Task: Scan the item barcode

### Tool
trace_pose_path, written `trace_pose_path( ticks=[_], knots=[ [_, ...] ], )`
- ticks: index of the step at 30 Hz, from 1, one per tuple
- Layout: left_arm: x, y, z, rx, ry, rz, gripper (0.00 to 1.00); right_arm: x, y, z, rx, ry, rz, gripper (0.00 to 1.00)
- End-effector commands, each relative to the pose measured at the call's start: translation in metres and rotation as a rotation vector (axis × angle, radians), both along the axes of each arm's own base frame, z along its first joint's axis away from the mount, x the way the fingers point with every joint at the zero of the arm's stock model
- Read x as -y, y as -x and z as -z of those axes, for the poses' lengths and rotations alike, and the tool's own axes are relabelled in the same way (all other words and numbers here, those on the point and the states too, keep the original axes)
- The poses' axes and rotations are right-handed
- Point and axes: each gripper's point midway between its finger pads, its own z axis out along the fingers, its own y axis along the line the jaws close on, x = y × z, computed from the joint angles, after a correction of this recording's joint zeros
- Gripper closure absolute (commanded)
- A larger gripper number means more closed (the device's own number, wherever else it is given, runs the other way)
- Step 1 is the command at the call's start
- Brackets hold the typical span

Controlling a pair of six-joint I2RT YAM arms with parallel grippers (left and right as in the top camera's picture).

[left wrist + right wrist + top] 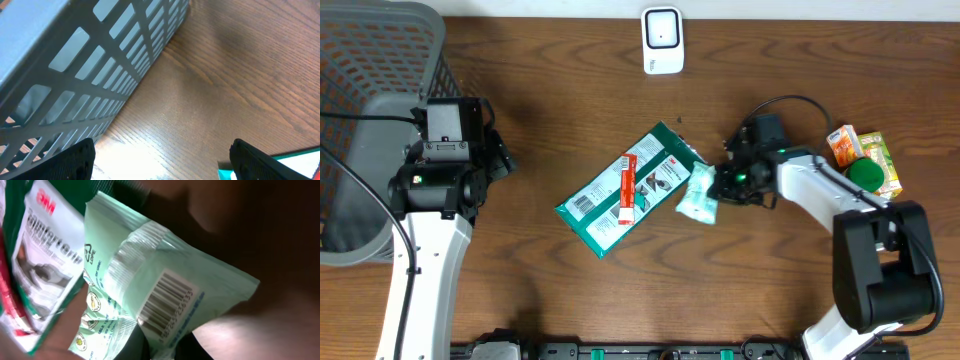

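Observation:
A pale green packet (698,200) lies on the wooden table just right of a large green 3M package (625,190). My right gripper (722,184) reaches it from the right and is shut on its edge. In the right wrist view the packet (165,275) fills the frame with its barcode (167,302) facing the camera. Its lower edge is pinched in my right gripper (162,349) between the dark fingers (134,342). The white scanner (662,40) stands at the table's far edge. My left gripper (498,152) hangs open and empty beside the basket, and it (162,165) holds nothing in its own wrist view either.
A grey mesh basket (380,60) occupies the far left, its wall (75,65) close to the left gripper. An orange carton (843,145) and a green-capped item (868,172) sit at the right. The 3M package (45,255) borders the packet.

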Motion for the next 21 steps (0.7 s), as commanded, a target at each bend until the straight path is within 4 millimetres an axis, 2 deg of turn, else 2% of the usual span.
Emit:
trace_pose_path(
  ticks=[1, 4, 5, 7, 8, 10, 11, 15, 18, 20, 21],
  knots=[
    [-0.004, 0.000, -0.005, 0.008, -0.016, -0.005, 0.13, 0.061, -0.016, 0.020, 0.117, 0.230, -0.138, 0.92],
    [-0.004, 0.000, -0.005, 0.008, -0.016, -0.005, 0.13, 0.087, -0.035, 0.017, 0.170, 0.334, -0.100, 0.85],
    [-0.004, 0.000, -0.005, 0.008, -0.016, -0.005, 0.13, 0.091, -0.041, 0.013, 0.184, 0.347, -0.089, 0.79],
    [-0.004, 0.000, -0.005, 0.008, -0.016, -0.005, 0.13, 0.091, -0.055, 0.000, 0.215, 0.331, -0.077, 0.57],
    [-0.004, 0.000, -0.005, 0.008, -0.016, -0.005, 0.13, 0.086, -0.061, -0.010, 0.225, 0.306, -0.081, 0.48],
    [-0.004, 0.000, -0.005, 0.008, -0.016, -0.005, 0.13, 0.077, -0.070, -0.032, 0.238, 0.262, -0.091, 0.23],
    [-0.004, 0.000, -0.005, 0.008, -0.016, -0.005, 0.13, 0.073, -0.073, -0.043, 0.242, 0.246, -0.096, 0.01],
    [-0.004, 0.000, -0.005, 0.008, -0.016, -0.005, 0.13, 0.055, -0.077, -0.091, 0.234, 0.167, -0.098, 0.01],
    [-0.004, 0.000, -0.005, 0.008, -0.016, -0.005, 0.13, 0.021, -0.072, -0.121, 0.241, -0.010, -0.136, 0.01],
    [-0.004, 0.000, -0.005, 0.008, -0.016, -0.005, 0.13, 0.006, -0.065, -0.127, 0.228, -0.086, -0.164, 0.01],
    [-0.004, 0.000, -0.005, 0.008, -0.016, -0.005, 0.13, -0.001, -0.061, -0.125, 0.217, -0.106, -0.177, 0.09]
  ],
)
